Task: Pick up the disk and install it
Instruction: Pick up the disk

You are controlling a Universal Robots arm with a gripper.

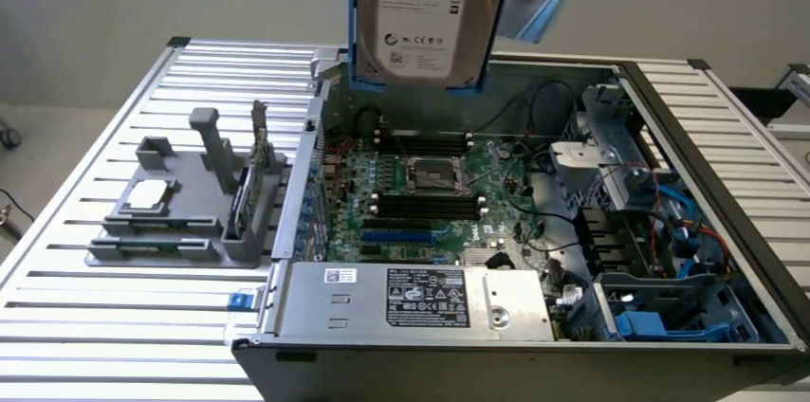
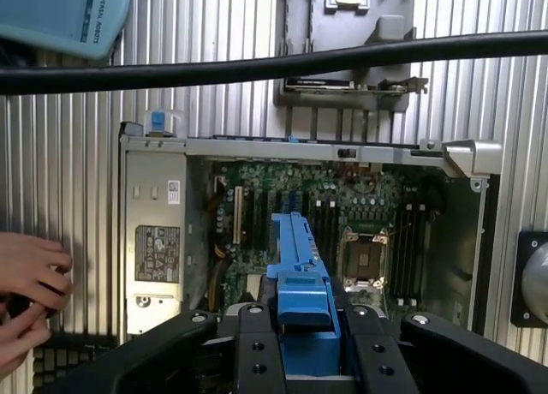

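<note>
Gripping the disk (image 1: pixel 424 13), the claw (image 2: pixel 306 315) holds it upright: silver-grey face, white printed label, blue carrier frame. Beneath the claw lies an open computer case (image 1: pixel 506 369).

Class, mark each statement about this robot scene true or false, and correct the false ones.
1. The disk hangs above the open computer case. True.
2. The disk lies flat inside the case. False: it is upright in the air, gripped by the jaws.
3. The power-supply box sits inside the case. True.
4. The grey fixture stands on the exterior view's right of the case. False: on its left.
</note>
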